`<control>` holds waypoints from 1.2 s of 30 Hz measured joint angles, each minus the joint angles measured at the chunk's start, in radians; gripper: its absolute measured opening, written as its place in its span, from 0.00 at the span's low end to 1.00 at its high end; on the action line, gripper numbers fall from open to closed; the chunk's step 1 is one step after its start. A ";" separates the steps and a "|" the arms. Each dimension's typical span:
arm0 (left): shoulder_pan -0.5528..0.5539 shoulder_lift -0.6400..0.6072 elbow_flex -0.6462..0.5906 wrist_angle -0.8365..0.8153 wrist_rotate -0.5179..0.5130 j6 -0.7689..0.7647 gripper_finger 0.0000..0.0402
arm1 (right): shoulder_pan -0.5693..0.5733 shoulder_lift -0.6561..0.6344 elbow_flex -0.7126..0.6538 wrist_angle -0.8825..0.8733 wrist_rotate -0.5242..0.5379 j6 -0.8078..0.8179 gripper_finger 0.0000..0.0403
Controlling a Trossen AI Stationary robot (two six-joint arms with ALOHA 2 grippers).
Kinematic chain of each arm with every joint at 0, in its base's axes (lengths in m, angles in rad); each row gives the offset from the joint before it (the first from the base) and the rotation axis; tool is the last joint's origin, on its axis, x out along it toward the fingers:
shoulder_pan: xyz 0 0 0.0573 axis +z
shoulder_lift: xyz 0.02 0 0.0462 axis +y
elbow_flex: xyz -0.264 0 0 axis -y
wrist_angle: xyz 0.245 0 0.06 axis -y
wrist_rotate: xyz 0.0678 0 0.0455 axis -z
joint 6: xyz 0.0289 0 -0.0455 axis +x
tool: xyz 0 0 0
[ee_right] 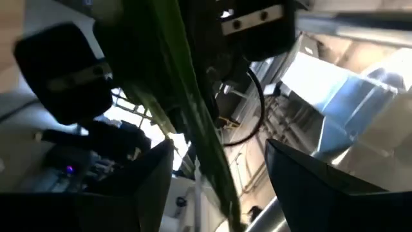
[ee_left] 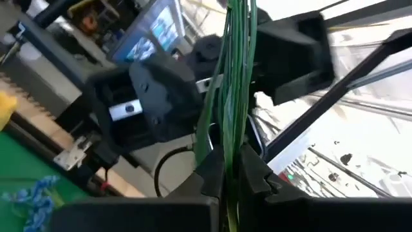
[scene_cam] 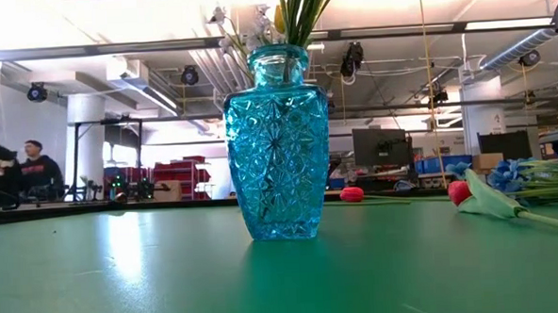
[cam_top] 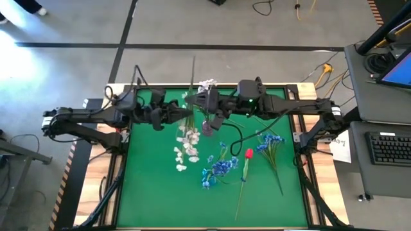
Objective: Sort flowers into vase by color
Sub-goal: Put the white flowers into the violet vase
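Nearest the front edge of the green table mat, a red tulip lies on its long stem, with blue blooms just beside it toward the middle and a second blue spray nearer the right edge; white blossom sprays hang from the left gripper, left of centre. Farther back, near the far edge, both arms meet over the blue glass vase, which already holds several green stems. The left gripper is pinched tight on a bundle of these stems, while the right gripper stands with fingers wide either side of a stem, gripping nothing. This looks like a mid-air handover: next, probably, the left lets go once the right has hold.
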 joint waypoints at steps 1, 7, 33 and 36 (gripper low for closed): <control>0.000 0.009 0.000 0.009 0.001 -0.001 0.00 | 0.001 0.004 0.000 0.000 0.003 -0.014 0.57; 0.000 0.018 0.000 0.032 0.037 -0.009 0.00 | 0.002 0.011 0.000 0.000 0.024 -0.042 0.44; 0.003 0.005 0.236 -0.342 0.091 0.518 0.60 | 0.017 -0.008 -0.001 0.004 0.130 0.021 0.03; 0.003 0.004 0.305 -0.474 0.091 0.686 0.66 | 0.016 -0.026 -0.002 -0.007 0.133 0.100 0.03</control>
